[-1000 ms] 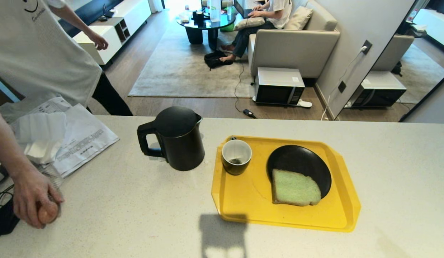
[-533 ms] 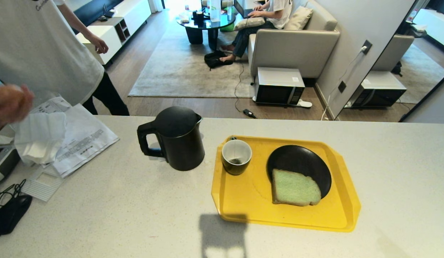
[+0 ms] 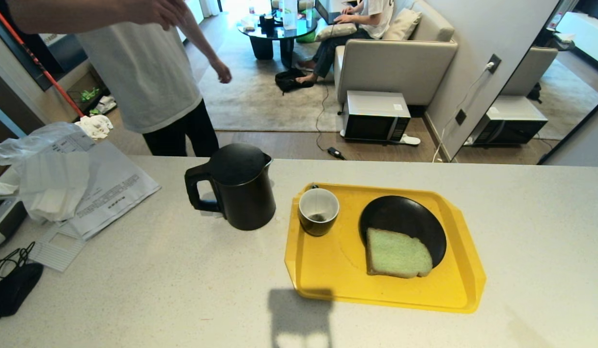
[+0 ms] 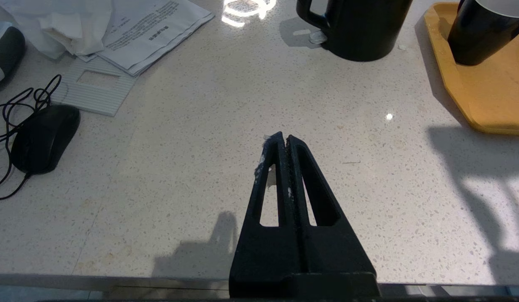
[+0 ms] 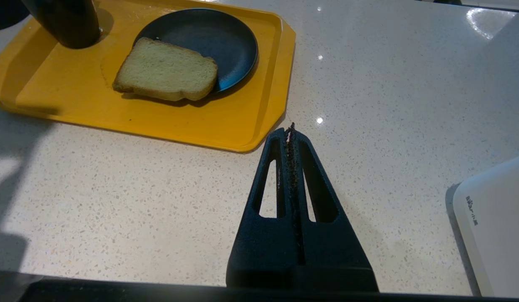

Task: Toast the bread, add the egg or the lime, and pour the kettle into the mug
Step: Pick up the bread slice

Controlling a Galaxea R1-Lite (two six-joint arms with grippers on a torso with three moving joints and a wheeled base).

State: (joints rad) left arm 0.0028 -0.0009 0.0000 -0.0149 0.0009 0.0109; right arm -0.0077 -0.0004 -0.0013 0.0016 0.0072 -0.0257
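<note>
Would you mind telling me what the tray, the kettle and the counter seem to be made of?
Tray: probably plastic, a smooth yellow moulded piece with a raised rim and soft sheen.
Kettle: matte black shell, plastic or coated metal; the look leaves it open.
Counter: likely polished stone or a composite, pale with fine specks and bright glints.

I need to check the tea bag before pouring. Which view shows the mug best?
The head view: it looks down into the mug, showing its white inside, the dark patch at the bottom and its place on the yellow tray. The left wrist view shows its black side and only a cropped part of its rim and pale inside; the right wrist view catches only a cropped dark side.
</note>
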